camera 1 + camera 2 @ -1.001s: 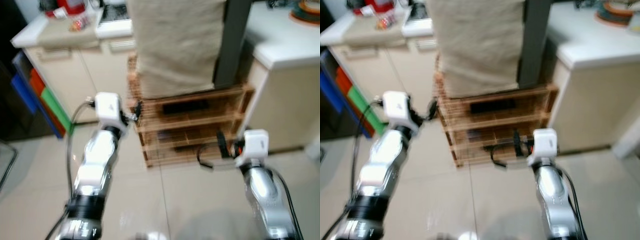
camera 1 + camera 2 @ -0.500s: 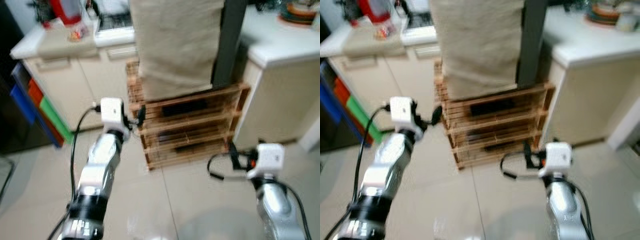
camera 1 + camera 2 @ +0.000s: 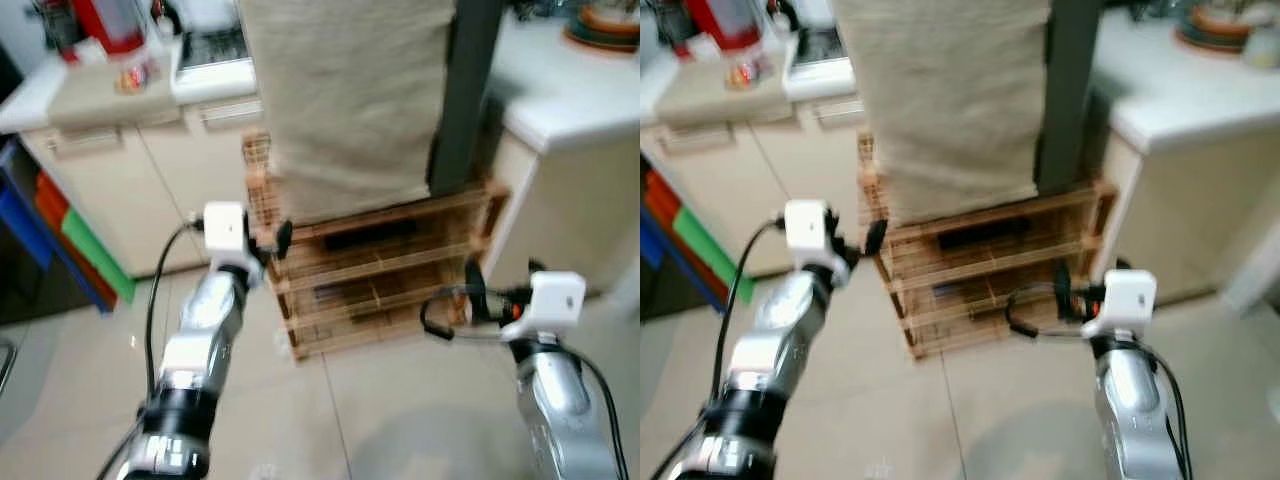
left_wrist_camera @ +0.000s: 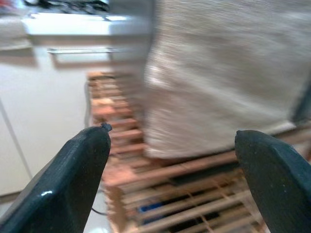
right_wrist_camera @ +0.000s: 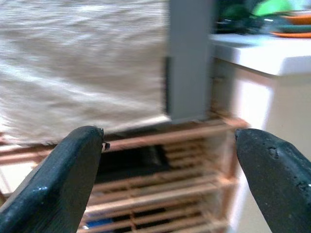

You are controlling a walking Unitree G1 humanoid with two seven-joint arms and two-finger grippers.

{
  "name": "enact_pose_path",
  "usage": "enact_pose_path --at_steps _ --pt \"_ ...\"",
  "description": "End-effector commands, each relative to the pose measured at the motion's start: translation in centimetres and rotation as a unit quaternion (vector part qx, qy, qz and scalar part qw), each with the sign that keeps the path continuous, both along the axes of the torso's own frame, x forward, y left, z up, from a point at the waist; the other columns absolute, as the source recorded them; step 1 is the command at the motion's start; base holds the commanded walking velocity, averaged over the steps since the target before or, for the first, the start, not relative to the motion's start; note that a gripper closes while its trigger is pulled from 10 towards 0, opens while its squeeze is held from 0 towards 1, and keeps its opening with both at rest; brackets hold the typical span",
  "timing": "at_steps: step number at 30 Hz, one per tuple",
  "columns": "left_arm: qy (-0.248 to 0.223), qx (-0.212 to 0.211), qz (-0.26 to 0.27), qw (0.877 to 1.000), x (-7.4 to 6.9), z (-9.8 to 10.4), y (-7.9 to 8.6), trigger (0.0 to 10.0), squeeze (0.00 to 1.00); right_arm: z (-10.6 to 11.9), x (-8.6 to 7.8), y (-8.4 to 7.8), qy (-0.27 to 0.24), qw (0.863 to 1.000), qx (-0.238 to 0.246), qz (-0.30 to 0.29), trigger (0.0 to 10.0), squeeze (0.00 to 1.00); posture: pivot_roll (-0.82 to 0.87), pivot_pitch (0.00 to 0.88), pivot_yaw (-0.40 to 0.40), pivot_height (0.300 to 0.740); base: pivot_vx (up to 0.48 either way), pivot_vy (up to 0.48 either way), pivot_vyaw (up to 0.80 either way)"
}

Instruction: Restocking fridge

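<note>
A wooden slatted rack (image 3: pixel 380 270) stands on the floor straight ahead, with dark items on its shelves. A tall block draped in beige cloth (image 3: pixel 345 100) rests on top of it, and a dark grey upright panel (image 3: pixel 468 90) rises at its right. My left gripper (image 3: pixel 281 238) is held up by the rack's left corner, fingers (image 4: pixel 73 179) wide open and empty. My right gripper (image 3: pixel 470 300) hovers open in front of the rack's right end, its fingertips (image 5: pixel 63 179) framing the rack and holding nothing.
A cream cabinet with a counter (image 3: pixel 110 95) runs along the left, carrying a red container (image 3: pixel 105 22). Blue, red and green panels (image 3: pixel 70 235) lean below it. A white counter (image 3: pixel 570 90) stands at the right. Pale tiled floor (image 3: pixel 400 410) lies before the rack.
The whole picture has shifted, so the camera has moved. Both arms stay raised toward the rack; the right wrist sits a little further right than before.
</note>
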State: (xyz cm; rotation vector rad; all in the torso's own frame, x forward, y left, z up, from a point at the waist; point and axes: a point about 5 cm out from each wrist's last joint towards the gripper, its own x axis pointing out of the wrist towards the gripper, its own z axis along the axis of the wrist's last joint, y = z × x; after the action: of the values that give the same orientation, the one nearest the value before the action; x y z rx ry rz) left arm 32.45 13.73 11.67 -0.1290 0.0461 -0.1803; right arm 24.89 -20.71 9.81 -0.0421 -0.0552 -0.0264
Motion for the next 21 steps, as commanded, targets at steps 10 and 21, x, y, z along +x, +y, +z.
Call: enact_pose_path --at_steps 10,21 --pt "-0.057 -0.019 -0.011 0.998 -0.2 2.1 0.6 10.0 0.00 0.7 1.0 0.0 -0.008 1.000 -0.001 -0.013 10.0 0.00 -0.13 0.000 0.083 0.740 0.000 0.471 -0.78" --pt "-0.075 -0.002 -0.030 0.997 -0.1 3.1 0.6 10.0 0.00 3.0 1.7 -1.3 -0.056 0.997 -0.019 -0.057 10.0 0.00 -0.13 0.000 0.089 0.740 0.000 0.474 -0.77"
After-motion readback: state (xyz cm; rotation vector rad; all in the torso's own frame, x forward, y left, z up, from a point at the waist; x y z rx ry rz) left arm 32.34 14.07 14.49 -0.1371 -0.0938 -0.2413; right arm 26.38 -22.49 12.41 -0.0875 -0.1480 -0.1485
